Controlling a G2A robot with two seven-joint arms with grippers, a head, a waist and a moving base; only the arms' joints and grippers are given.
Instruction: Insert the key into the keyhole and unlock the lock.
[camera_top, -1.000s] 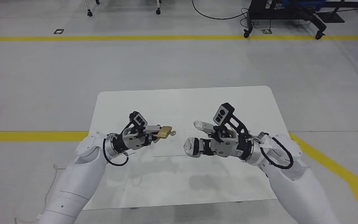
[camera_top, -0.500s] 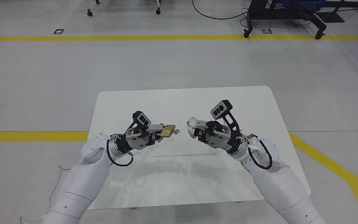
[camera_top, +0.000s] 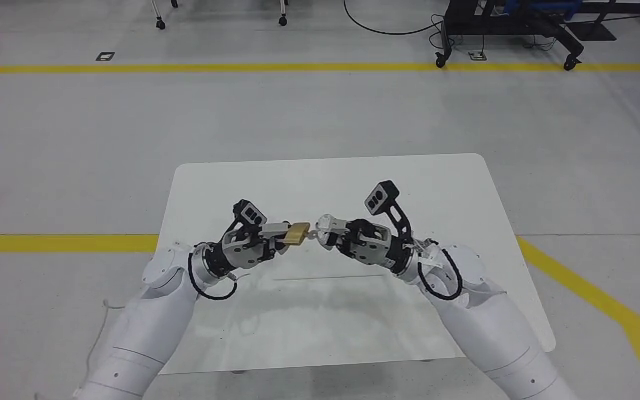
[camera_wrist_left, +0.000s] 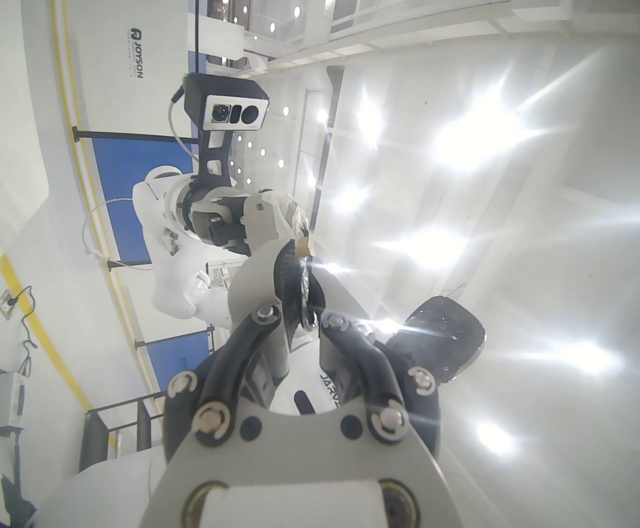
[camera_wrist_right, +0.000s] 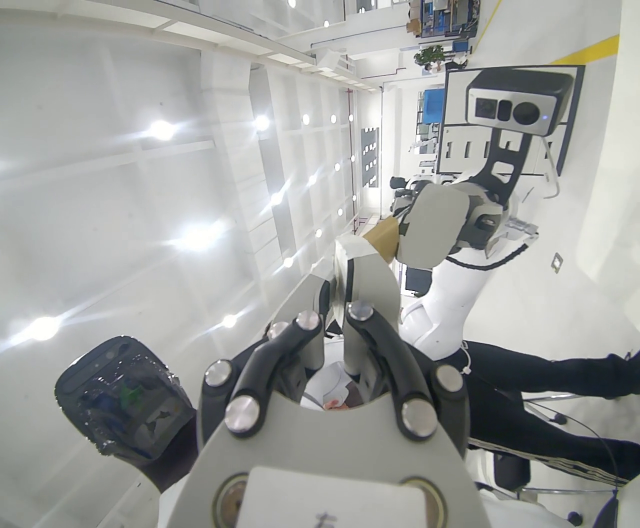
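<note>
Above the white table, the left gripper clamps the padlock; the right gripper, right against it, pinches the key.

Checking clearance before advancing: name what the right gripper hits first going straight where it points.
The right gripper points at the brass lock held by the left gripper. It would likely meet the lock's near end first. The gap looks small from above, though depth is unclear.
</note>
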